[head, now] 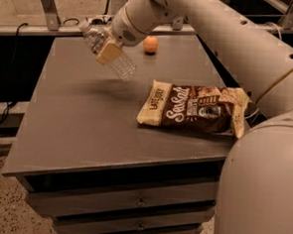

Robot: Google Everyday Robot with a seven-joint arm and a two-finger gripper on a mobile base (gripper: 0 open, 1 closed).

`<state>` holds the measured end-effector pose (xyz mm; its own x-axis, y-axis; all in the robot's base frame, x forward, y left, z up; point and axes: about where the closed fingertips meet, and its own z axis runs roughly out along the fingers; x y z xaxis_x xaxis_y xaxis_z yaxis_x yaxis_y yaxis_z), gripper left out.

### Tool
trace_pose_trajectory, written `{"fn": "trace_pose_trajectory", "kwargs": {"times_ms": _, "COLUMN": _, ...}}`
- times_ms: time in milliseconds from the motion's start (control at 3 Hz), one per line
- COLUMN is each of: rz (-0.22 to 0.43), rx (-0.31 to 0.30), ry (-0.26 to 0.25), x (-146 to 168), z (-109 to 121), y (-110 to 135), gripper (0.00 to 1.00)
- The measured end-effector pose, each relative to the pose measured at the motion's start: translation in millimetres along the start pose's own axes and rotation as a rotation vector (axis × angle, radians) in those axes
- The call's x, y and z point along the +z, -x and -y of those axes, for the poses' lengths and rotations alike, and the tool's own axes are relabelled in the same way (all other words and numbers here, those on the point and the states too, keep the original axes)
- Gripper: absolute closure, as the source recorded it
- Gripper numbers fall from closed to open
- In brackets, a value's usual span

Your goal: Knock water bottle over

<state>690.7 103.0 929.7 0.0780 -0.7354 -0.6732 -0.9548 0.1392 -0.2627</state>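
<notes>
Claw (109, 51) clamped on bottle (123, 67), tilted, cap up-left of claw, base prob. off table (76, 129). Mid-tip step. Next: lower and release so it lands on its side.

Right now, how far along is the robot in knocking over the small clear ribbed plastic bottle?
Done: the gripper is shut on the small clear ribbed plastic water bottle over the back left of the grey table. In hand: the bottle tilts steeply, its base toward the brown chip bag. Left: it is not lying flat yet; lowering or releasing it would probably finish.
</notes>
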Motion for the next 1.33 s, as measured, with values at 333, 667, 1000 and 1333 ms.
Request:
{"fn": "trace_pose_trajectory", "kwargs": {"times_ms": 333, "rz": -0.067, "rx": -0.058, "ry": 0.06, "x": 13, "z": -14, "y": -6, "gripper": 1.0}}
{"fn": "trace_pose_trajectory", "kwargs": {"times_ms": 667, "rz": -0.098, "rx": -0.119, "ry": 0.106, "x": 30, "z": -26, "y": -1, "gripper": 0.83}}
{"fn": "trace_pose_trajectory", "kwargs": {"times_ms": 1000, "rz": -0.094, "rx": -0.177, "ry": 0.165, "x": 57, "z": -42, "y": 12, "gripper": 0.52}}
{"fn": "trace_pose_trajectory", "kwargs": {"times_ms": 1333, "rz": -0.082, "rx": -0.204, "ry": 0.201, "x": 72, "z": -52, "y": 22, "gripper": 0.29}}
